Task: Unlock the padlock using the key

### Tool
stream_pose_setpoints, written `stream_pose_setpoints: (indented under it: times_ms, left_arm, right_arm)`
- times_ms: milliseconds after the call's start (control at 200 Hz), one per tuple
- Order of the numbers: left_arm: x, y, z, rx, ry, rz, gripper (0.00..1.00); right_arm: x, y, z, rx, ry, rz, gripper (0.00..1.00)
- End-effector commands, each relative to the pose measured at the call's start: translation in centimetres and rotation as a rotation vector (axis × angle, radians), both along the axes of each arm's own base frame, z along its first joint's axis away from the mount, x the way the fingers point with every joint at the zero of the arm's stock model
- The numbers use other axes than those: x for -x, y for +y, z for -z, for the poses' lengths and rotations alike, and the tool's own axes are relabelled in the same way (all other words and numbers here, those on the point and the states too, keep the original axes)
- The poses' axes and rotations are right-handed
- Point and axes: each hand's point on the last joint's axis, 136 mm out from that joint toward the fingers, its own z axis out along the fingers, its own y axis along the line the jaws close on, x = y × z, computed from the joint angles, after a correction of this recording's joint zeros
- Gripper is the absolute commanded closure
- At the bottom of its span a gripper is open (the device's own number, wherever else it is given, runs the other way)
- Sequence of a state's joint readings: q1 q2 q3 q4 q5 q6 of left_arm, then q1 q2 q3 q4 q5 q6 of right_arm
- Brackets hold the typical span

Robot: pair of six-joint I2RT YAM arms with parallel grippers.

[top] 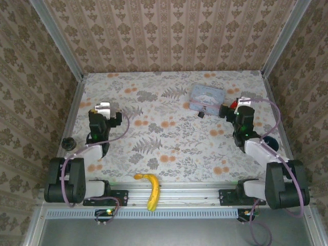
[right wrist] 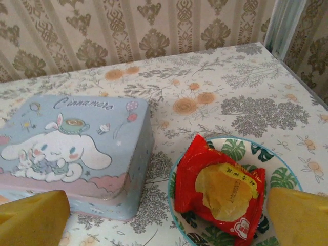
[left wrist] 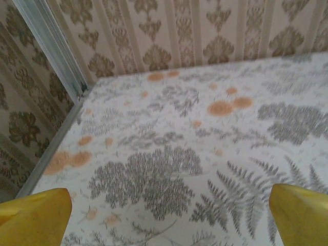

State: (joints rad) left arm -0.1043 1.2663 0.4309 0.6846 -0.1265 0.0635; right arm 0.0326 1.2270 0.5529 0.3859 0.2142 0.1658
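Jaws: left gripper point(left wrist: 166, 221) stands wide, its yellow fingertips point(left wrist: 33, 218) at the two lower corners of the left wrist view with nothing but bare cloth between them. Right gripper point(right wrist: 164, 218) is likewise wide and holds nothing, with its yellow fingertips point(right wrist: 297, 215) far apart.

Landmark: pale blue rectangular cartoon-printed tin point(top: 207, 96), lid on, lying flat on the floral-printed table point(top: 169, 143) toward the far right; the right wrist view shows a white long-eared figure and cursive lettering on its lid point(right wrist: 72, 141).

Task item: small black blocky padlock point(top: 202, 114), on the table at the tin's near edge, just beside it; whether the two touch cannot be told, and its detail is too small to read.

Right gripper point(top: 229, 108): just to the right of the tin, level with its near edge.

Left gripper point(top: 102, 107): well apart from the tin, far to its left.

Round leaf-patterned plate point(right wrist: 287, 174): just beside the tin's right side, bearing a red crinkled snack packet point(right wrist: 220, 189) with a yellow centre.

Yellow banana point(top: 150, 190): well apart from the tin, at the table's near edge between the arm bases.

Small black round object point(top: 67, 142): far left of the tin, by the left table edge.
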Motion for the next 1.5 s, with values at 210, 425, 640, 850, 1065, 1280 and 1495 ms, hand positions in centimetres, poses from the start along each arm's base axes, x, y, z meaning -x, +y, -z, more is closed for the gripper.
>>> stream_pose_setpoints:
  times_ms: [210,425,640,850,1065,1280,1495]
  left_arm:
    - [-2.1,-5.9,-5.5,0.387,0.086,0.106,0.0]
    - [-4.0,-15.1,-6.3,0.456,0.159,0.267,0.0]
    - [-5.3,-25.0,-5.2,0.569,0.302,0.481,0.0]
    - [-5.7,-32.1,-3.7,0.581,0.403,0.605,0.05]
    - [-7.1,-36.0,-1.3,0.584,0.472,0.634,0.19]
    - [-8.6,-38.9,1.2,0.586,0.54,0.657,0.29]
    - [-9.3,-41.6,3.1,0.58,0.595,0.694,0.36]
  right_arm:
    - [0.0,1.4,-0.4,-0.184,0.253,0.051,0.08]
    - [-3.6,4.4,0.2,-0.244,0.38,0.0,0.2]
    - [-6.4,4.8,1.9,-0.268,0.451,0.041,0.22]
    - [-8.5,4.4,3.5,-0.254,0.487,0.077,0.22]
    - [-9.9,4.4,4.7,-0.259,0.519,0.086,0.24]
    - [-10.4,4.2,6.4,-0.291,0.545,0.103,0.25]
    - [-10.8,4.7,7.7,-0.337,0.563,0.081,0.26]
